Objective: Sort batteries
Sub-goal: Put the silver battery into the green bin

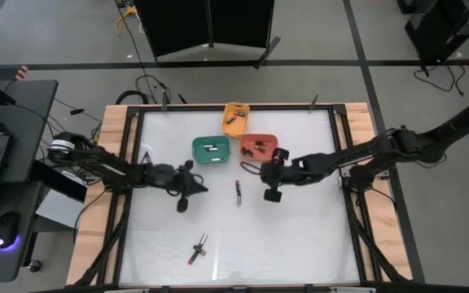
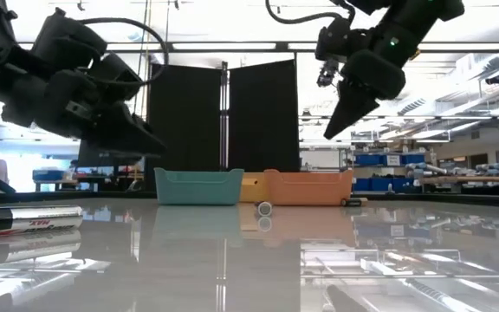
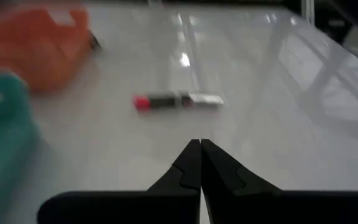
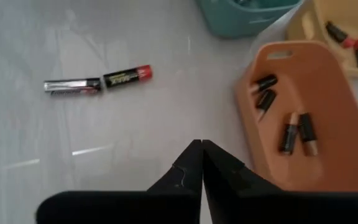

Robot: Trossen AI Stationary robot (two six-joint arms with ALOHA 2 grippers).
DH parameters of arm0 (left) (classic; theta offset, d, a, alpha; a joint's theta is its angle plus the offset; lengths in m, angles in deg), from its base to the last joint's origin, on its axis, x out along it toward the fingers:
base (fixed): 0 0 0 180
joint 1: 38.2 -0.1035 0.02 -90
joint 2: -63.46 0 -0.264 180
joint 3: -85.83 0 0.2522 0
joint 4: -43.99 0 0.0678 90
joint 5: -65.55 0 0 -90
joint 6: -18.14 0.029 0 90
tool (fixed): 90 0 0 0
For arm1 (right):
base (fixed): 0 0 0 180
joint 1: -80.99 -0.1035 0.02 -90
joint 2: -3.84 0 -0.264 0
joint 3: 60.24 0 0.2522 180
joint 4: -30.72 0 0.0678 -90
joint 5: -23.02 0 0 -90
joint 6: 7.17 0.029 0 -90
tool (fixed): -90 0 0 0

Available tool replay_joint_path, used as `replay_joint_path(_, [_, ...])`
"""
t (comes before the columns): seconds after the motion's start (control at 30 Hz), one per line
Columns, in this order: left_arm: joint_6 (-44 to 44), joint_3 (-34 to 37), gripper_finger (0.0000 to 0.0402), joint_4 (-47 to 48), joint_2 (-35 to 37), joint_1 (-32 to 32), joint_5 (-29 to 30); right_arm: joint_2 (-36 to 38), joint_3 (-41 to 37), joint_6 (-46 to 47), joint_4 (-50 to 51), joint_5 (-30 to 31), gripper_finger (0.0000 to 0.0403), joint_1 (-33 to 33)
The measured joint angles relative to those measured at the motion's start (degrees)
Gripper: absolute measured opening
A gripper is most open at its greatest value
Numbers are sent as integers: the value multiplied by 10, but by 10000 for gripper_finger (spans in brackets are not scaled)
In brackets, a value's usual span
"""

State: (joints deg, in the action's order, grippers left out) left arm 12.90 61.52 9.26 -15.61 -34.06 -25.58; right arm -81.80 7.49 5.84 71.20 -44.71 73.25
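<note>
Right gripper (image 4: 202, 144) hangs beside the orange bin (image 4: 328, 112), fingers pressed together, nothing between them; likely just rid of a cell there. Left gripper (image 3: 200, 144) also pinched shut and empty, nose toward two batteries (image 1: 238, 191) lying end to end mid-table, probably next. Three more batteries (image 1: 198, 249) sit near the front edge. Teal bin (image 1: 211, 150) and yellow bin (image 1: 234, 118) hold sorted cells. Glossy white table (image 1: 300, 244); workshop shelving behind.

Bright overhead ceiling lights glare off the glossy white table (image 2: 232, 260), mirroring the bins in the low view; the left wrist view is soft, its orange bin (image 3: 39, 37) blurred at upper left.
</note>
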Motion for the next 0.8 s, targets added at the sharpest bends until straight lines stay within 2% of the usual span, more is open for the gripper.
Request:
replay_joint_path(0.1, [-54, -41, 10, 111, 0, 37, 3, -14, 0, 14, -3, 2, 36, -12])
replay_joint_path(0.2, [-113, -100, 10, 248, 0, 82, 18, -23, 0, 18, -4, 5, 32, -19])
replay_joint_path(0.37, [-246, -232, 10, 524, 0, 152, 74, -24, 0, 20, -5, 8, 15, -23])
replay_joint_path(0.47, [-332, -304, 10, 644, 0, 181, 112, -24, 0, 16, -5, 8, 14, -24])
replay_joint_path(0.63, [-448, -375, 27, 735, 0, 204, 117, -24, 0, 15, -5, 14, 25, -24])
replay_joint_path(0.8, [-534, -383, 80, 745, -3, 215, 103, -24, 0, 7, -5, 23, 22, -24])
